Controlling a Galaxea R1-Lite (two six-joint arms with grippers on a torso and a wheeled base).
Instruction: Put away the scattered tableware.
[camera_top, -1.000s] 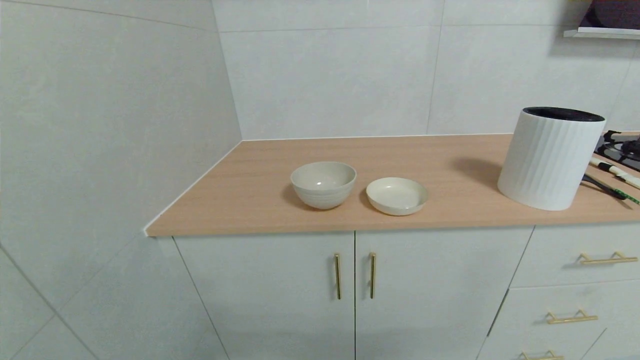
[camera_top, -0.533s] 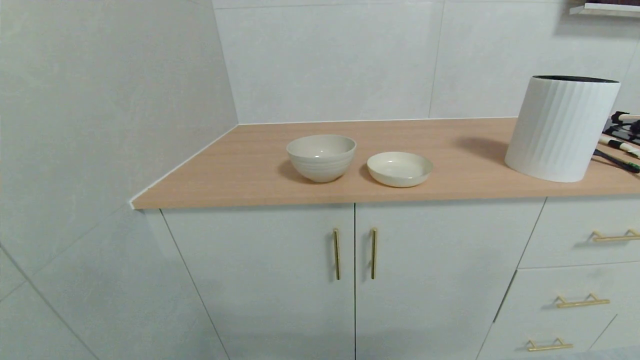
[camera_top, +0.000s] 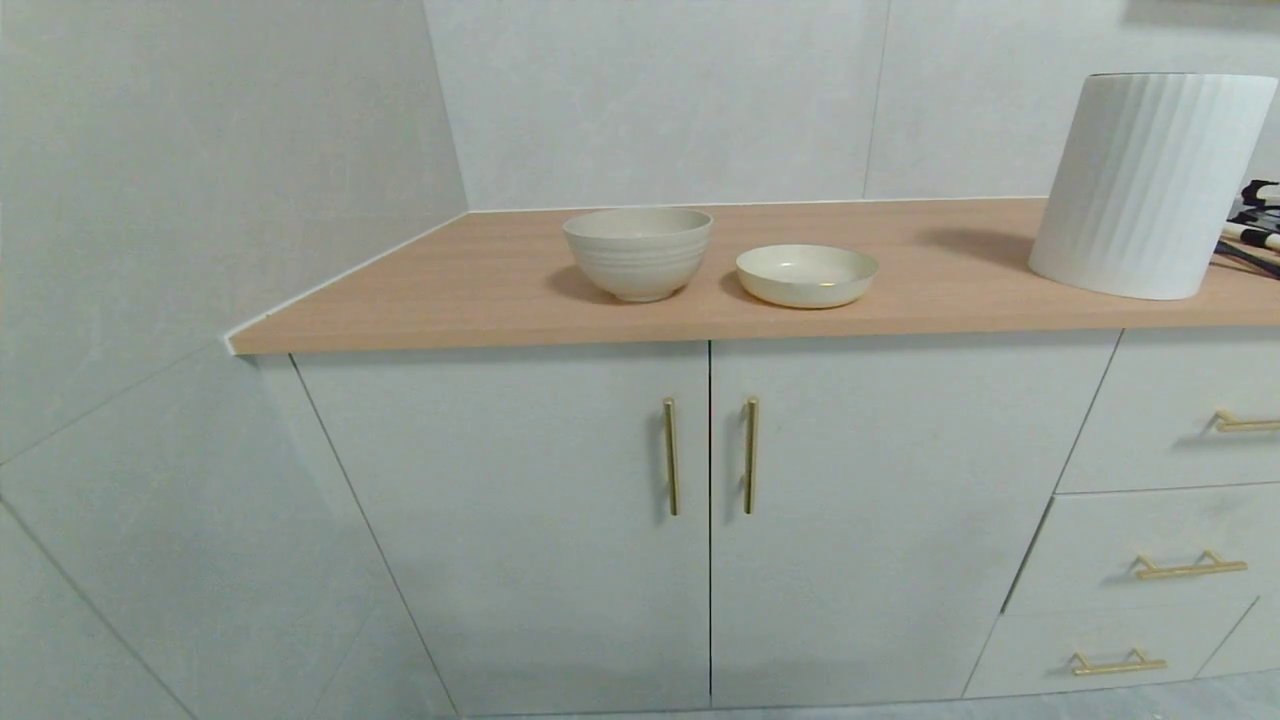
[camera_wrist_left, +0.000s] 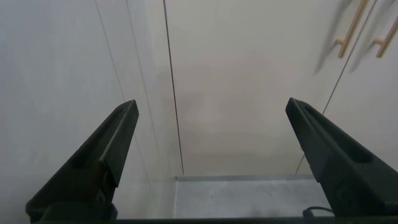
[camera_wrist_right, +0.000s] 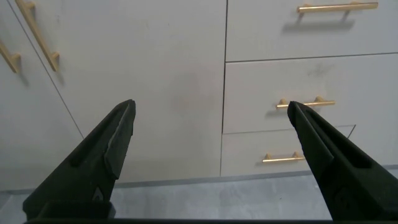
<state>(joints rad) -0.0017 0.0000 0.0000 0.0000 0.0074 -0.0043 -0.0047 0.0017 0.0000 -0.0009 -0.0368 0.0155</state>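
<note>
The biggest thing is the white cupboard (camera_top: 500, 520). It has two shut doors side by side. To the right of the doors are white drawers (camera_top: 1150, 420), and they are shut too.

On top of the cupboard lies the long brown worktop (camera_top: 480, 290). Its left edge and back edge meet the white wall.

A tall white tub (camera_top: 1150, 185) with ribbed sides stands near the right end of the worktop. It is well apart from the dishes. Some dark tools (camera_top: 1255, 240) lie just past it, at the right edge, too small to tell apart.

The bowl (camera_top: 638, 252) is pale and round and sits the right way up. It is on the worktop above the left door, nearer the front edge than the back edge.

The dish (camera_top: 806, 275) is pale, low and flat. It sits just beside the bowl on its right, above the right door. The two do not touch.

The left claw (camera_wrist_left: 211, 107) is down low in front of the cupboard, over the grey floor (camera_wrist_left: 236, 199). Its two fingers are spread wide with nothing between them.

The right claw (camera_wrist_right: 210, 106) is down low in front of the drawers. Its fingers are spread wide too, and it holds nothing.

The smallest things are the thin gold handles (camera_top: 671, 457) on the doors and drawers.
</note>
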